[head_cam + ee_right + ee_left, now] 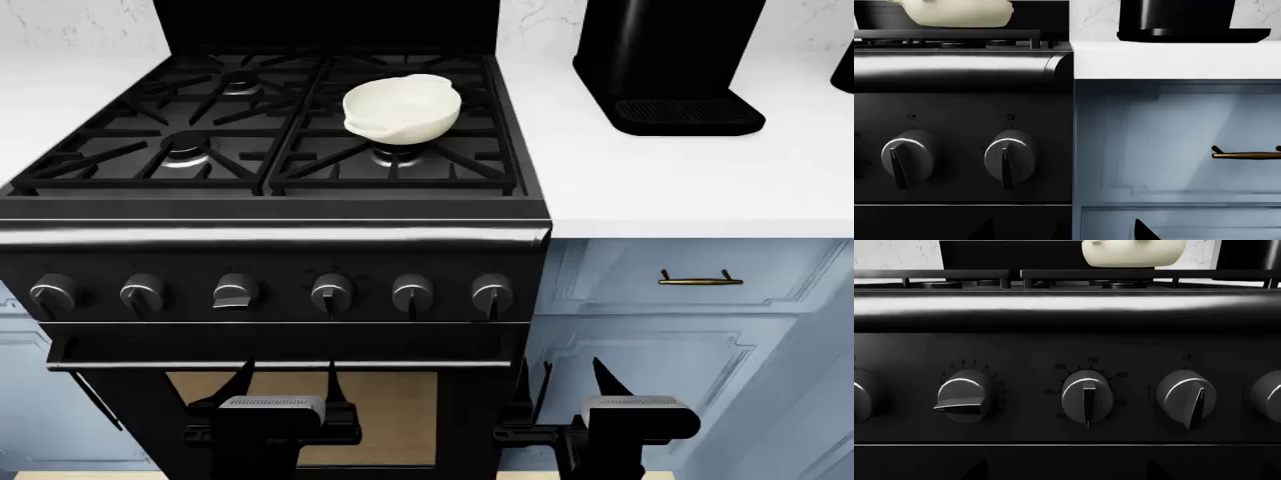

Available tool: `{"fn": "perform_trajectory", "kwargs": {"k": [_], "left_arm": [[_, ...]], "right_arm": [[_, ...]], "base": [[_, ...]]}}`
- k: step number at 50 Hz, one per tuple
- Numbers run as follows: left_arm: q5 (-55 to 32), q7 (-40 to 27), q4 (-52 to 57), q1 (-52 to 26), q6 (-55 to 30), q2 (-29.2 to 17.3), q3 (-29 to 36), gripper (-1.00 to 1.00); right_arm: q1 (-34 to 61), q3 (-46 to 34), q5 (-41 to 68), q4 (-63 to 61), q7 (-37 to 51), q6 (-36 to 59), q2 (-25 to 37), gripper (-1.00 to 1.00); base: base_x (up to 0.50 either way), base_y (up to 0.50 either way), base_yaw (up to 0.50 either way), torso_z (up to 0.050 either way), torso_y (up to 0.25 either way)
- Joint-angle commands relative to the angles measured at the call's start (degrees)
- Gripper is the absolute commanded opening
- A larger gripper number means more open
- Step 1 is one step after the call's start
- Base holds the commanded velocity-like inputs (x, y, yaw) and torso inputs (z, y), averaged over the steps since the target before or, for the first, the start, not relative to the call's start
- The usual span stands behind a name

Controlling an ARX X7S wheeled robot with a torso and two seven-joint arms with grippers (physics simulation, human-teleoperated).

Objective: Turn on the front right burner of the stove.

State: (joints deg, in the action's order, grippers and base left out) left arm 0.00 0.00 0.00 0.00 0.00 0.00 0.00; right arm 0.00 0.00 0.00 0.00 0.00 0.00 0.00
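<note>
A cream bowl with a pouring lip sits toward the far right of the cooktop grates. To its right, a black coffee machine stands on the white countertop, above blue cabinets with a brass drawer handle.

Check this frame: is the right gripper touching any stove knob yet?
Apart. In the head view the right gripper sits low by the blue cabinet, with clear oven front between it and the nearest knob on the stove.
</note>
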Motion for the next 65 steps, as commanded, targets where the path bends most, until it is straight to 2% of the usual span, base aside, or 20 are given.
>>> {"fn": "perform_trajectory", "kwargs": {"k": [1,17,65], "left_arm": [[-0.9,-1.0,0.0,0.0,0.0,-0.9,1.1,1.00],[-2.8,-3.7,-0.3,-0.3,0.0,-3.2,4.0,1.00],[-5.8,-7.3,-0.6,-0.7,0.2,-6.4,7.8,1.00]], "right_arm": [[0.0,-1.1,0.9,0.0,1.1,0.0,0.9,1.00],[0.1,-3.8,3.1,0.3,3.9,-0.1,3.2,1.00],[0.9,-7.4,6.6,1.1,7.5,-0.7,6.2,1.00]], "base": [[0.00,0.00,0.00,0.000,0.000],[0.00,0.00,0.00,-0.001,0.000],[0.00,0.00,0.00,-0.035,0.000]]}}
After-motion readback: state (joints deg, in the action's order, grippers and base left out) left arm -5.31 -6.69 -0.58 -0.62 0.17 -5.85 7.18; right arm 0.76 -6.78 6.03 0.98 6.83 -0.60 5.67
